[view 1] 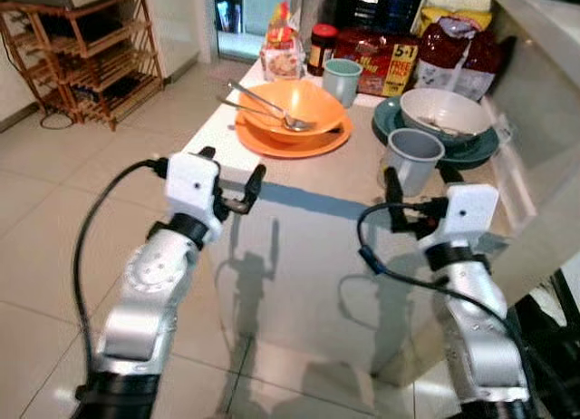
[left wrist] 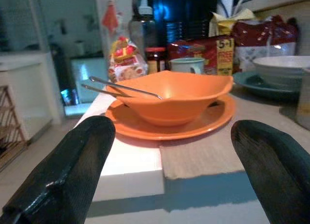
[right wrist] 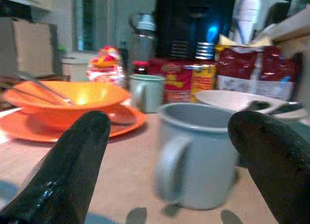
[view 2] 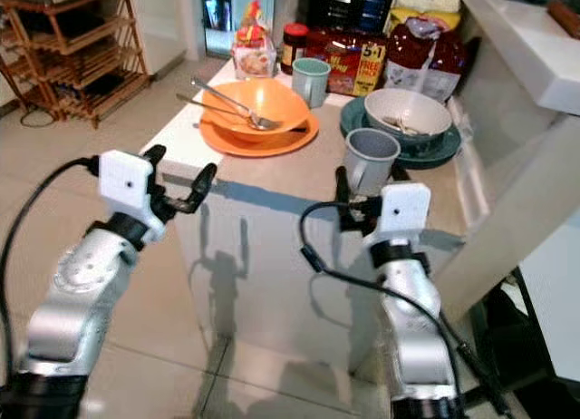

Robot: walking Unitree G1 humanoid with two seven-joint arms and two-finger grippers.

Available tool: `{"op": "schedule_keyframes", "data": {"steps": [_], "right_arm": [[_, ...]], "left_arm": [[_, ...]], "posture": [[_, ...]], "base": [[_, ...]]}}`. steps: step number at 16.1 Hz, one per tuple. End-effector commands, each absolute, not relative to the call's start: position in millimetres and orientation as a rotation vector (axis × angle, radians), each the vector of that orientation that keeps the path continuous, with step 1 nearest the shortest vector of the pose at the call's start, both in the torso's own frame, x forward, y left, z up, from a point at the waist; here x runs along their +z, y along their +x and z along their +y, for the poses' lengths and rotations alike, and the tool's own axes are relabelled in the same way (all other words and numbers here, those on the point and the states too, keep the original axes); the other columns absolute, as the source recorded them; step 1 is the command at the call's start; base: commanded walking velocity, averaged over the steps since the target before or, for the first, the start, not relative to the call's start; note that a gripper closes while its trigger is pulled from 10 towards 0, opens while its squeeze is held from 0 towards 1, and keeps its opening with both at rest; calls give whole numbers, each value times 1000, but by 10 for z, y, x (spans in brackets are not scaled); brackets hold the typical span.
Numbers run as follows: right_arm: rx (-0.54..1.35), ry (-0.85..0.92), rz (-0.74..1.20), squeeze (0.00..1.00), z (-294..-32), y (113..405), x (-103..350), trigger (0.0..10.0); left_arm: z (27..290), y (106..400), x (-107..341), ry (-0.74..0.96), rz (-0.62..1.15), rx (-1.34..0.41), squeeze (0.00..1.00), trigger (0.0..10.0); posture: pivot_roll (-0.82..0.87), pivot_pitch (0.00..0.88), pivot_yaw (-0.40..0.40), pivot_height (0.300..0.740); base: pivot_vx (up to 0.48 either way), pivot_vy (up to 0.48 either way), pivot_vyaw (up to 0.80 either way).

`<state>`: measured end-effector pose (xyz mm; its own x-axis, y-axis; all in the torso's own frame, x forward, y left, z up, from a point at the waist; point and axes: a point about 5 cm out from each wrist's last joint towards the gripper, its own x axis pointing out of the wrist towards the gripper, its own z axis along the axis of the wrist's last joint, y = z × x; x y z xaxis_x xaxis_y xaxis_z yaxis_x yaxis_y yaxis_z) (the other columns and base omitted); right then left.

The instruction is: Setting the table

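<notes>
On the far half of the pale table (view 1: 299, 210) I see an orange bowl (view 1: 294, 106) on its orange plate (view 1: 313, 145), cutlery inside, and at right a white bowl (view 1: 444, 113) on a teal plate (view 1: 471, 151). My right gripper (view 1: 415, 194) is spread around the grey mug (view 1: 412, 159); my left gripper (view 1: 234, 179) is spread, empty. I judge the mugs already stand by the plates.

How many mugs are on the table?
2: a grey mug near the table's front edge, just ahead of the right gripper, and a pale green mug behind the orange bowl.
</notes>
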<state>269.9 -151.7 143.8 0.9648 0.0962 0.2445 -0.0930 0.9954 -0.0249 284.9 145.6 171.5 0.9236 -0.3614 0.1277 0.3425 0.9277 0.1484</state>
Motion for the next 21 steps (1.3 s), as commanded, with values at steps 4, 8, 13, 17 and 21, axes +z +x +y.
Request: {"op": "schedule_keyframes", "data": {"steps": [4, 8, 13, 17, 21], "right_arm": [[-13, -51, -245, 1000, -1633, 2719, 1406, 10000], [-100, -71, -159, 1000, -1683, 2779, 1239, 10000], [-126, -46, -108, 0, -1591, 2990, 1141, 10000], [-68, -21, -132, 0, -1469, 3054, 1137, 10000], [-28, -50, -167, 0, -1389, 3065, 1169, 10000]], "left_arm": [[1246, 2703, 1687, 78, -140, -600, 0, 10000], [1101, 2543, 1615, 51, -99, -785, 0, 10000], [1136, 2547, 1644, 64, -102, -805, 0, 10000], [1134, 2548, 1648, 68, -104, -807, 0, 10000], [1145, 2551, 1659, 74, -106, -810, 0, 10000]], "posture": [[75, 18, -66, 740], [84, 15, -73, 740], [95, 4, -68, 740], [102, 0, -66, 740], [102, 0, -63, 740]], "base": [[0, 0, 0], [0, 0, 0], [0, 0, 0], [0, 0, 0], [0, 0, 0]]}}
